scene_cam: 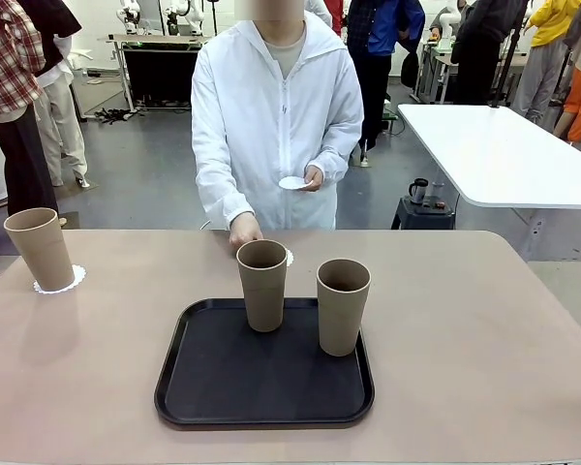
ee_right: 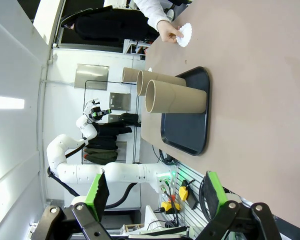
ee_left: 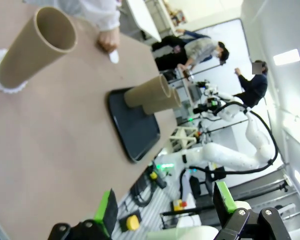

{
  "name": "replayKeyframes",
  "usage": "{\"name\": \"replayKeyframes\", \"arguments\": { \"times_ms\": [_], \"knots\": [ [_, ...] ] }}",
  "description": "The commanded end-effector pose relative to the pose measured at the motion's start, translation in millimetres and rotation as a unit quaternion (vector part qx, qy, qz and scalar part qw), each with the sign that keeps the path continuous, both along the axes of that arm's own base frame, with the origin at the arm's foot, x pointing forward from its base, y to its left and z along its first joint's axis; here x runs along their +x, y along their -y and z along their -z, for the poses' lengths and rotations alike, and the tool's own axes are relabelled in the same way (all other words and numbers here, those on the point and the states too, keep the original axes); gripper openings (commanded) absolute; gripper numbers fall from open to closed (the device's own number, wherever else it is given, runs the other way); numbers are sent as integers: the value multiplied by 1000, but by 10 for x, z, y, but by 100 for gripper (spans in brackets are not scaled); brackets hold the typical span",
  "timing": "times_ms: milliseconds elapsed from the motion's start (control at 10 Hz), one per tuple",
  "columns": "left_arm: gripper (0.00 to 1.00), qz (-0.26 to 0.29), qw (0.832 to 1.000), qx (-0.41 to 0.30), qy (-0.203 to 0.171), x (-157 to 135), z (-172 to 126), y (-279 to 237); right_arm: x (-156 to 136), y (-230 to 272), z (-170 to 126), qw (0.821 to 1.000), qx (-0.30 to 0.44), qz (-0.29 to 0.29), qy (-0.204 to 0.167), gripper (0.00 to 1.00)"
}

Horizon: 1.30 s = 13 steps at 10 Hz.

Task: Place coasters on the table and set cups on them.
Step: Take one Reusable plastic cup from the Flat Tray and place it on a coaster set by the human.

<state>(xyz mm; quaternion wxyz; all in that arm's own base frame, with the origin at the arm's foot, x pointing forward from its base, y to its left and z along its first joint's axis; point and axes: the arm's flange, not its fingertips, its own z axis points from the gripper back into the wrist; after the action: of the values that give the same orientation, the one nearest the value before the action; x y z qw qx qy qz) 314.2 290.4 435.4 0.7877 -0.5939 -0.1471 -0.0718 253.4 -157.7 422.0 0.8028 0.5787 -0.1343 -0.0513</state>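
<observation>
One tan cup (scene_cam: pixel 39 249) stands on a white lacy coaster (scene_cam: pixel 60 283) at the table's (scene_cam: pixel 465 329) far left. Two more cups (scene_cam: pixel 261 285) (scene_cam: pixel 343 306) stand upright on the black tray (scene_cam: pixel 213 387). The person's hand (scene_cam: pixel 244 232) presses a second coaster (scene_cam: pixel 289 257) onto the table just behind the tray, while the other hand holds a third coaster (scene_cam: pixel 292 182) at waist height. My left gripper (ee_left: pixel 165 205) is open and holds nothing, well back from the cup on its coaster (ee_left: pixel 35 47). My right gripper (ee_right: pixel 156 192) is open too, away from the tray cups (ee_right: pixel 177 100).
The tray sits at the table's near middle. Bare tabletop lies to the right of the tray and between tray and left cup. A white table (scene_cam: pixel 504 155) stands beyond the far right corner. Other people stand in the background.
</observation>
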Motion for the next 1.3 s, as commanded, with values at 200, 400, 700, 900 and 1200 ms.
{"name": "replayKeyframes", "arguments": {
  "times_ms": [200, 400, 700, 900, 1200],
  "knots": [
    [100, -8, 1000, 1, -7, 0, 3, 3, 4, 1, -7, 1000, 7, 0, 3, 100],
    [100, -8, 1000, 1, -7, 0, 3, 3, 4, 1, -7, 1000, 7, 0, 3, 100],
    [100, -8, 1000, 1, -7, 0, 3, 3, 4, 1, -7, 1000, 7, 0, 3, 100],
    [100, -8, 1000, 1, -7, 0, 3, 3, 4, 1, -7, 1000, 7, 0, 3, 100],
    [100, -8, 1000, 1, -7, 0, 3, 3, 4, 1, -7, 1000, 7, 0, 3, 100]
  ]
}}
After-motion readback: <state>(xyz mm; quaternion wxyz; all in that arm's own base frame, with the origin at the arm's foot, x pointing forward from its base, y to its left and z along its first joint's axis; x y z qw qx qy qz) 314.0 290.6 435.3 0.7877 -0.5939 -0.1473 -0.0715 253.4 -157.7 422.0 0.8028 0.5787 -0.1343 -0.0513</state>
